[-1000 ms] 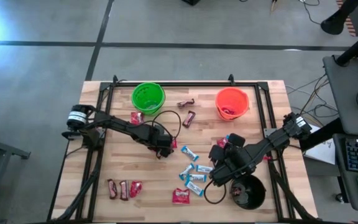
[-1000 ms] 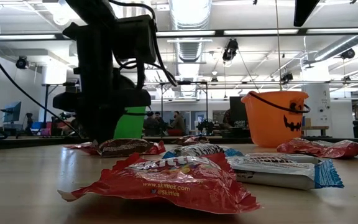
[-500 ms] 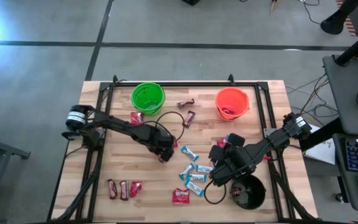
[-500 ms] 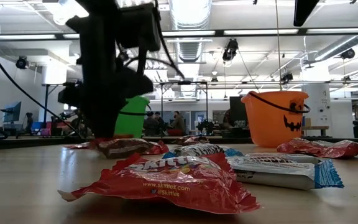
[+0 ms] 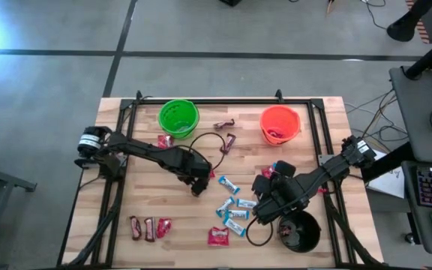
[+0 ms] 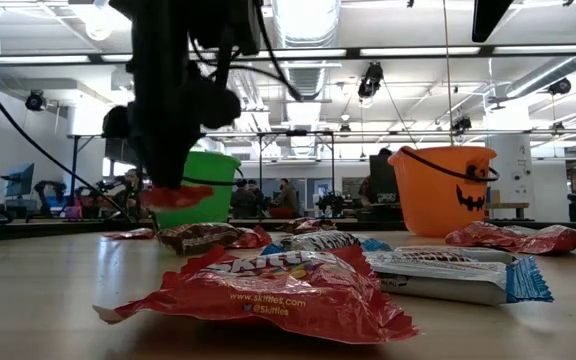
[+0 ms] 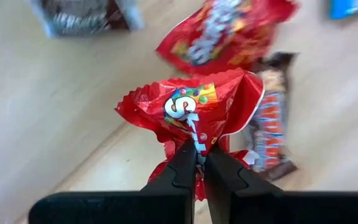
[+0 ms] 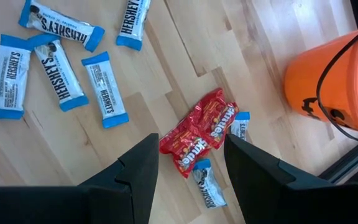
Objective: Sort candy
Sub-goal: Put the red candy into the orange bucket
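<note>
1. Two fingers of my left gripper [image 7: 200, 163] are pinched tight on a crumpled red packet [image 7: 194, 109], which hangs just ahead of the closed jaws and clear of the wooden table [image 5: 141, 199]; from the low camera I see it [image 6: 175, 196] dangling off the boards under the dark arm.
2. Just past that grip, a second red packet [image 7: 229, 28] and a dark brown bar [image 7: 269, 127] lie flat on the wood, the bar beside the held wrapper.
3. My right gripper [image 8: 190, 165] waits with its jaws partly open and nothing between them; straight ahead of the gap I see a pair of red packets [image 8: 197, 132] lying on two light-blue-and-white bars, one of which [image 8: 206, 182] pokes out nearest the fingers.
4. Farther from those jaws, more light-blue-and-white bars [image 8: 58, 59] are scattered loose on the table, and the orange bucket [image 8: 337, 81] stands off to one side.
5. From overhead I place the left gripper [image 5: 198, 180] near mid-table, the green bucket [image 5: 178, 118] and orange bucket beyond it, and the black bucket [image 5: 300, 232] close by the right arm.
</note>
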`<action>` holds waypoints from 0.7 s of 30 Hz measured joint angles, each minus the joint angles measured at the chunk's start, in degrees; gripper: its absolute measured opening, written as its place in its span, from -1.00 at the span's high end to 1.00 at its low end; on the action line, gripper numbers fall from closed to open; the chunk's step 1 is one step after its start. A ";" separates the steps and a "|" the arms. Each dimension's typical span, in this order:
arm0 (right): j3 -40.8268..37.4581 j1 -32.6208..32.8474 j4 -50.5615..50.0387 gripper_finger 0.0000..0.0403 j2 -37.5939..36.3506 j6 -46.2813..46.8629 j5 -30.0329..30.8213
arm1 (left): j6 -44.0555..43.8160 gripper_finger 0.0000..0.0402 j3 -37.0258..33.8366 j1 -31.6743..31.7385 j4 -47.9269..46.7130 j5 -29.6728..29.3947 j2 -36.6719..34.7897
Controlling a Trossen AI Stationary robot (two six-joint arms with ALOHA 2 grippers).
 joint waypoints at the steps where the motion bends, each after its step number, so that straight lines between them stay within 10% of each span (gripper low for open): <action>1: 0.00 0.00 -0.01 0.14 0.00 0.03 -0.01 | 0.85 1.00 0.83 -0.02 -0.35 -0.09 0.00; 21: 0.00 3.39 0.01 0.14 -0.02 14.21 -3.09 | 31.07 1.00 20.35 5.82 -11.04 -9.04 -0.13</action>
